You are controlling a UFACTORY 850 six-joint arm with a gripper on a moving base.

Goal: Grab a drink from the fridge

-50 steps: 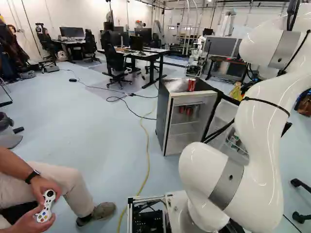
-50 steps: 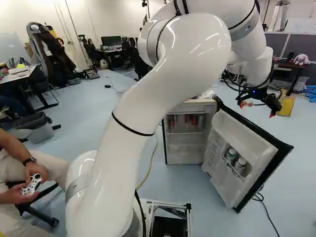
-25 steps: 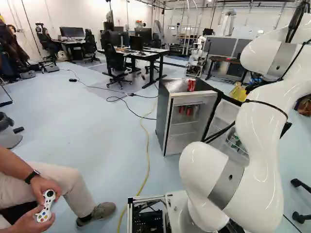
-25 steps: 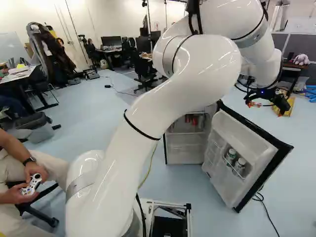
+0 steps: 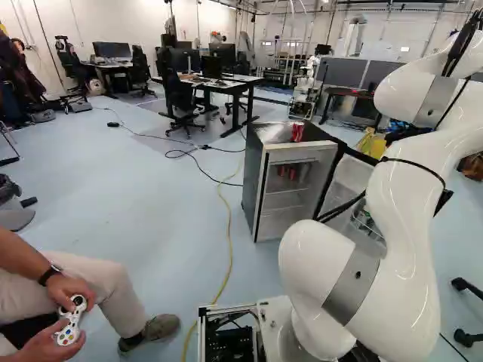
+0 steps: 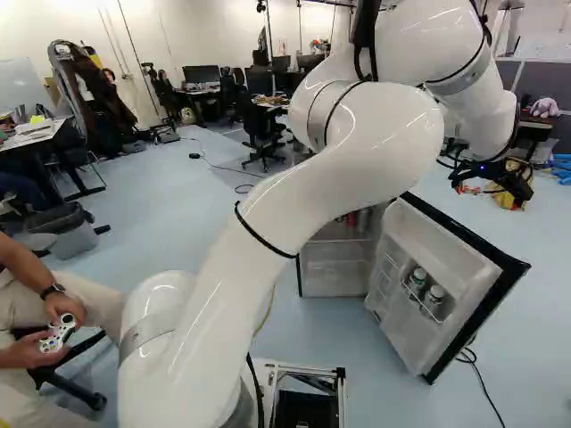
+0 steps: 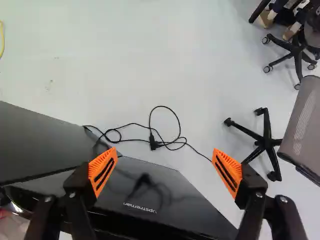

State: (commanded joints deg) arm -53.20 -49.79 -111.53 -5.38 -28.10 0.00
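Ease the gripper (spread wide, holding nothing) well clear of the fridge door; then square up slowly to one red can inside.

White arm, open fridge behind

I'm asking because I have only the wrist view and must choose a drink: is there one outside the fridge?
Observer: Yes, a red can stands on top of the fridge, as the left base view shows.
Operator: And inside it?
Observer: Red cans too, in its upper part.
Operator: Is the door open, and does it hold anything?
Observer: The door stands wide open, and the right base view shows two bottles on its inner side.
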